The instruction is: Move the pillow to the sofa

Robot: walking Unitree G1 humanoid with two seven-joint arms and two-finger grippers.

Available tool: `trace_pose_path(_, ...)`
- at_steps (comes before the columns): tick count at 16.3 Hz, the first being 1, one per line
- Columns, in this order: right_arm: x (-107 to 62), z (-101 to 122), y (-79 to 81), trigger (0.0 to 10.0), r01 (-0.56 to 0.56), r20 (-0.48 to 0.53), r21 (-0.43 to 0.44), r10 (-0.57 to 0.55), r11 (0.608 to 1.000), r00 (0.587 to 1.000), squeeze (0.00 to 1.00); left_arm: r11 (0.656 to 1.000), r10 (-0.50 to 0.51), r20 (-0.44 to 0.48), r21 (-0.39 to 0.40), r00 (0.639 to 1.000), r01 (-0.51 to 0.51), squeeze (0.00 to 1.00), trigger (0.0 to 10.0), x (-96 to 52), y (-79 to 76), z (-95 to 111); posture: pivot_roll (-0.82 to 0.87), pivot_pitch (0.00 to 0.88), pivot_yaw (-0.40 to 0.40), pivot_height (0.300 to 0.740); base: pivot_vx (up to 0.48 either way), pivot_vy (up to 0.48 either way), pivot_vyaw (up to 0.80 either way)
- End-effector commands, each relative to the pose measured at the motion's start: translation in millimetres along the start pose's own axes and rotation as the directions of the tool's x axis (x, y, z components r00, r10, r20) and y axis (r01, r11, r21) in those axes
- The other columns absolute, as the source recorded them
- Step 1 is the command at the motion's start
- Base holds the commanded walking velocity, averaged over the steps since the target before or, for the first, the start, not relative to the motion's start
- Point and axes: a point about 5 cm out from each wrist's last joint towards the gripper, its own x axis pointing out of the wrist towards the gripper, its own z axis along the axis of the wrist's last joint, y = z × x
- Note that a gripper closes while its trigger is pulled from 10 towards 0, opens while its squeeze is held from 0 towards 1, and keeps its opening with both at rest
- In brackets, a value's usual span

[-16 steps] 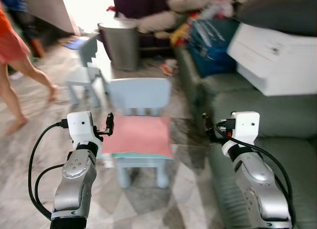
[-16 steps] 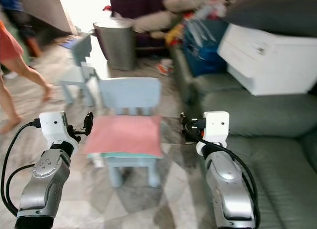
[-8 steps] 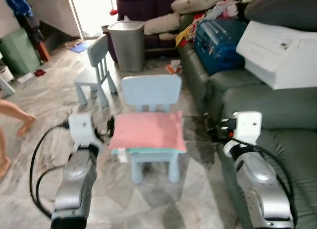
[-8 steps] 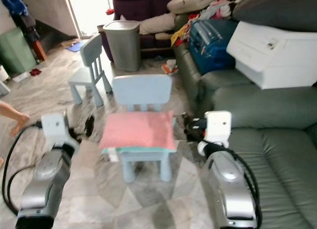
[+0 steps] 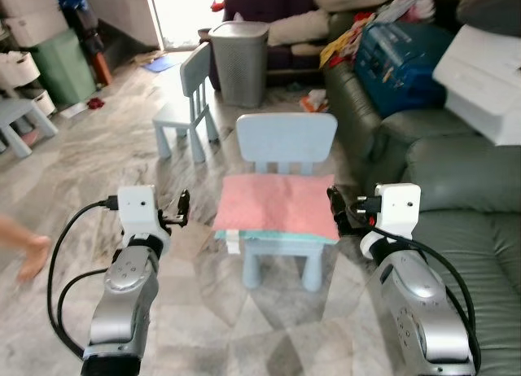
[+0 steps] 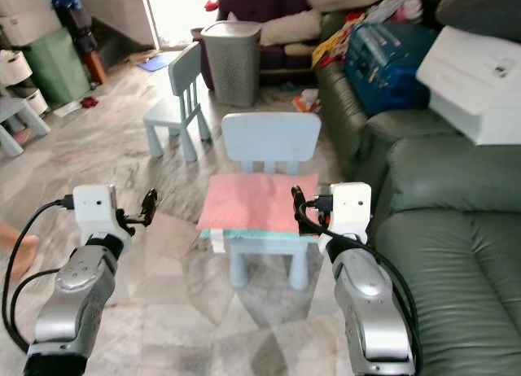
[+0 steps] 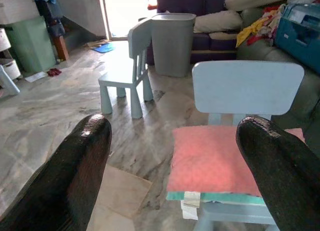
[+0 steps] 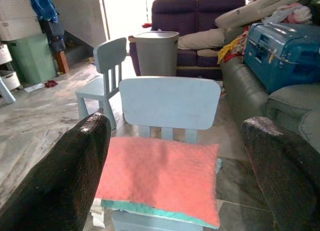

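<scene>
A pink pillow (image 5: pixel 277 205) with a teal underside lies flat on the seat of a small light blue child's chair (image 5: pixel 286 140) straight ahead of me. The grey-green sofa (image 5: pixel 468 221) runs along my right. My left gripper (image 5: pixel 183 207) hovers left of the chair at seat height, a gap away from the pillow. My right gripper (image 5: pixel 335 207) is at the pillow's right edge, between chair and sofa. In the wrist views the black fingers (image 7: pixel 75 176) (image 8: pixel 285 166) stand wide apart, so both are open with nothing held, and the pillow (image 8: pixel 160 176) lies beyond them.
A second blue chair (image 5: pixel 189 107) and a grey laundry basket (image 5: pixel 238 50) stand further back. A blue case (image 5: pixel 399 54) and a white box (image 5: pixel 484 83) rest on the sofa's far part. A person's foot (image 5: pixel 24 250) is on the marble floor at my left.
The whole view has shifted and sharpened as the camera moved; the chair with the pillow now sits between my arms. The person at the left has walked on. Both grippers stay open.
</scene>
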Motion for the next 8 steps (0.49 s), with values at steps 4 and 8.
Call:
trace_pose_path(4,0.0,4.8,-1.1,10.0,0.010,0.019,-0.003,-0.010,1.000,1.000,0.00,0.999,-0.010,0.016,-0.050,1.000,0.011,0.00,10.0,-0.7,5.7,3.4,-0.10,0.015,0.062,0.740,0.172,0.000,0.00)
trace_pose_path(8,0.3,5.2,-0.5,10.0,0.007,0.020,-0.003,-0.007,1.000,1.000,0.00,0.998,-0.011,0.015,-0.064,1.000,0.012,0.00,10.0,-1.5,6.2,2.9,-0.09,0.019,0.060,0.740,0.469,0.000,0.00)
